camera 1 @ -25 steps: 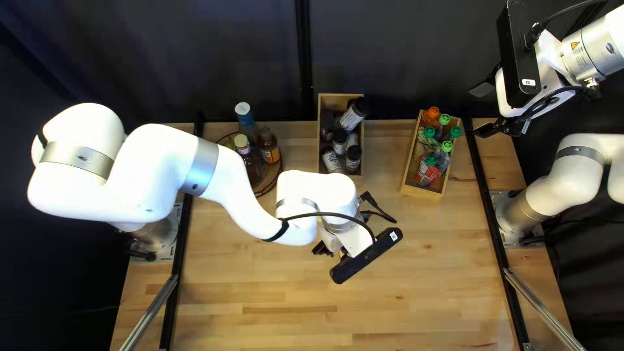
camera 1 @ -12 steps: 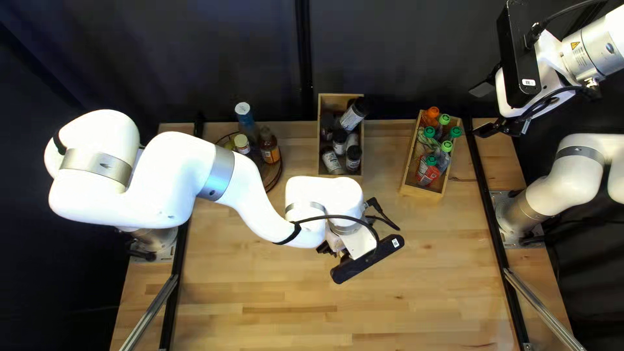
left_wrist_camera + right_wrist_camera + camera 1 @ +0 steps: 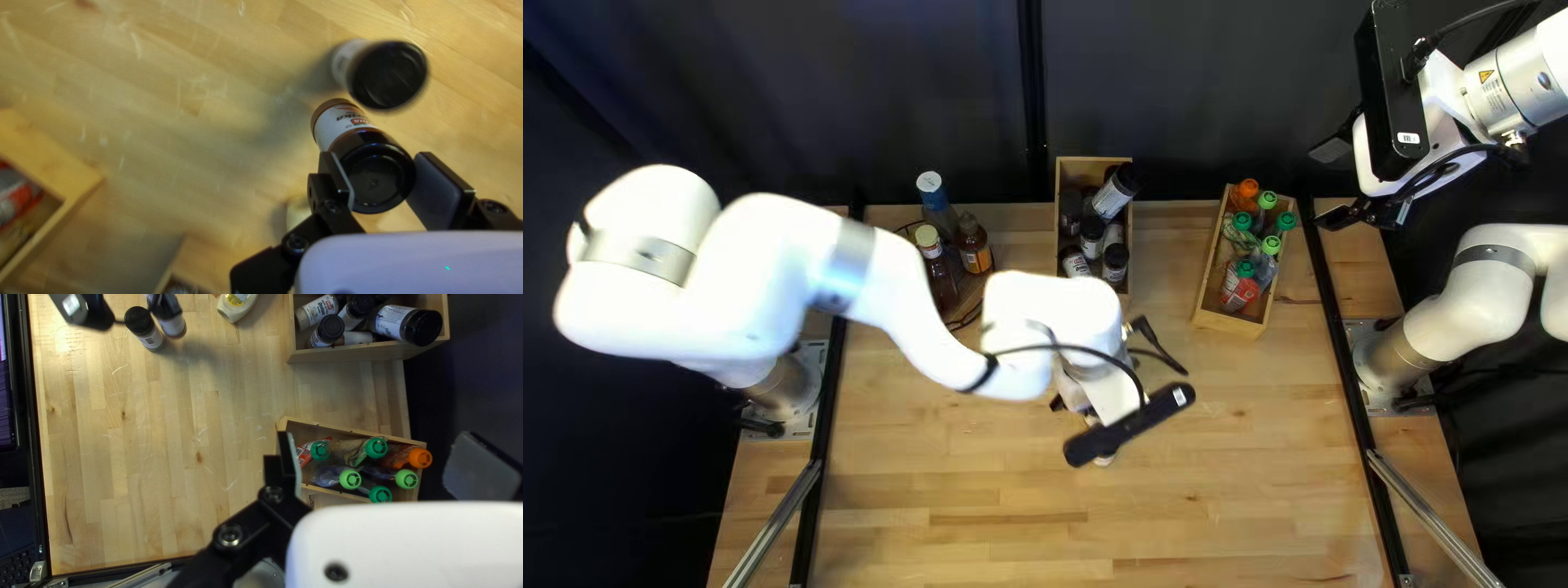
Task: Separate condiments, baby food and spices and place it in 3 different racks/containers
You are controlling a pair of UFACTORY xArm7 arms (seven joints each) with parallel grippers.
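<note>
Nr held jar (image 3: pixel 376 174) sit 2nd jar (image 3: pixel 389 73), cream btl (image 3: pixel 235 307).

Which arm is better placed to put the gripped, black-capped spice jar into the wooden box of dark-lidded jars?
Left, I'd judge: the left end effector is closed on the jar, in front of that box. The right end effector hangs open and empty.
</note>
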